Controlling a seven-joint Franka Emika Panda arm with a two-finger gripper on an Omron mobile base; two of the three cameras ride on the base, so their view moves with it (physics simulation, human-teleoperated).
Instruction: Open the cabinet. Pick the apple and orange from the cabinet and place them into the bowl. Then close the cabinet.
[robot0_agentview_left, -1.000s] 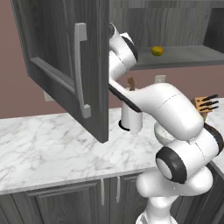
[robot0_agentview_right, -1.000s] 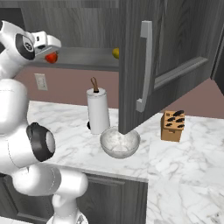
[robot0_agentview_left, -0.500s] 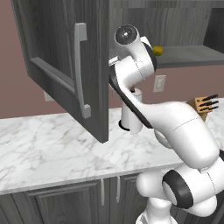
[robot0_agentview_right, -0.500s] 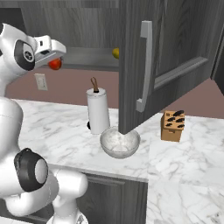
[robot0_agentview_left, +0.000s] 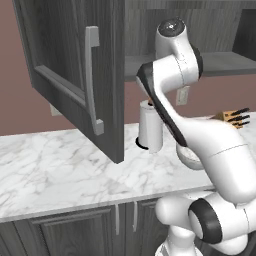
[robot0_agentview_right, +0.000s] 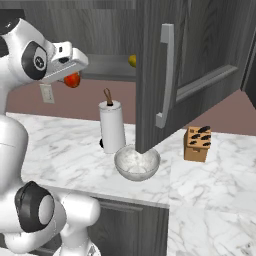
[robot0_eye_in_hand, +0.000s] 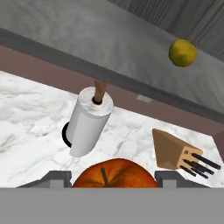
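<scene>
Marble worktop (robot0_agentview_right: 75, 150) is carrying the bowl (robot0_agentview_right: 136, 163), lying empty below the fingers (robot0_agentview_right: 73, 80). Beyond them, the orange (robot0_eye_in_hand: 182, 53) is sitting inside the open cabinet (robot0_agentview_right: 195, 60). Spread wide, the fingers are grasping the apple (robot0_eye_in_hand: 114, 173).

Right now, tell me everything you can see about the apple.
The apple is round, glossy, red-orange with darker streaks and a short dark stem pointing toward the hand camera. It sits between the fingers of the gripper, held in the air in front of the cabinet shelf, above the marble counter, touching nothing else.
</scene>
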